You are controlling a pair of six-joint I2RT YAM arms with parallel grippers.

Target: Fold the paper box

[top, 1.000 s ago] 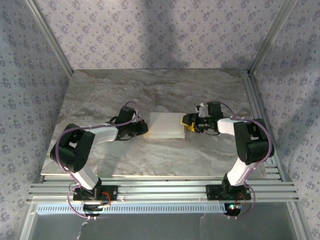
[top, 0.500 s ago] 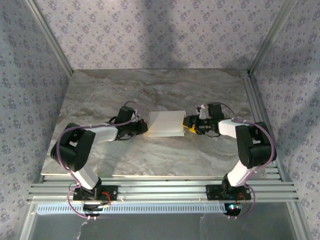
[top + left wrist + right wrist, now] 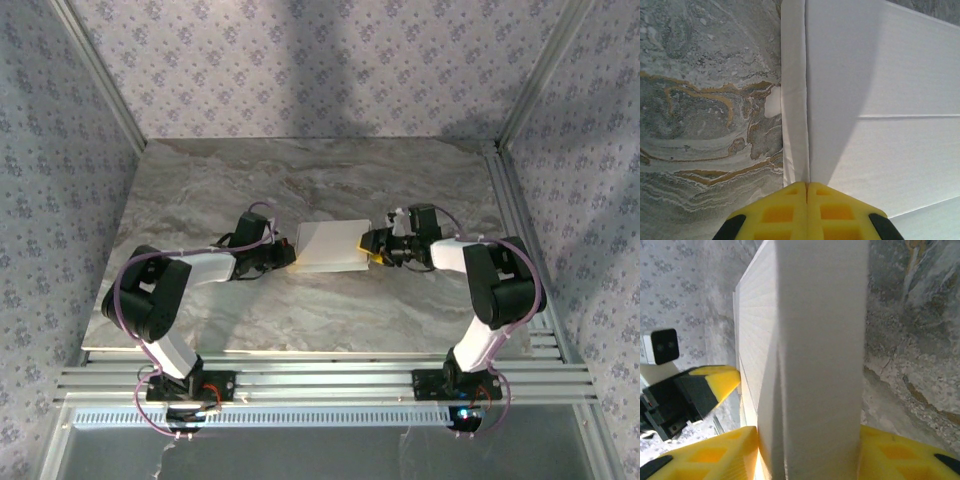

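Here the white thin-cardboard paper box (image 3: 330, 246) lies near the middle of the grey marbled desk (image 3: 300, 180), between the two arms and slightly skewed. It already looks like a flat rectangular packet, so the job seems far along, with the end panels left to finish.

The left gripper (image 3: 285, 255) is at the box's left edge. In the left wrist view its yellow jaws are clenched together with nothing between them (image 3: 806, 186). Their tips sit at the seam where a narrow white side strip (image 3: 794, 100) meets the broad top panel (image 3: 880, 100). It appears to brace or press that edge rather than hold it.

The right gripper (image 3: 372, 246) is at the opposite end. From the right wrist view, its jaws (image 3: 810, 440) straddle an upright white panel of the paper box (image 3: 820, 365), and both yellow pads look to be against the card. I judge this a pinch on that end, though how firm it is cannot be told.

The step in hand looks like closing the right end. Next the pinched panel probably has to be turned over and pushed home. That calls for a light grip so the thin card does not crease, and steady pressure on the left so the box does not slide.
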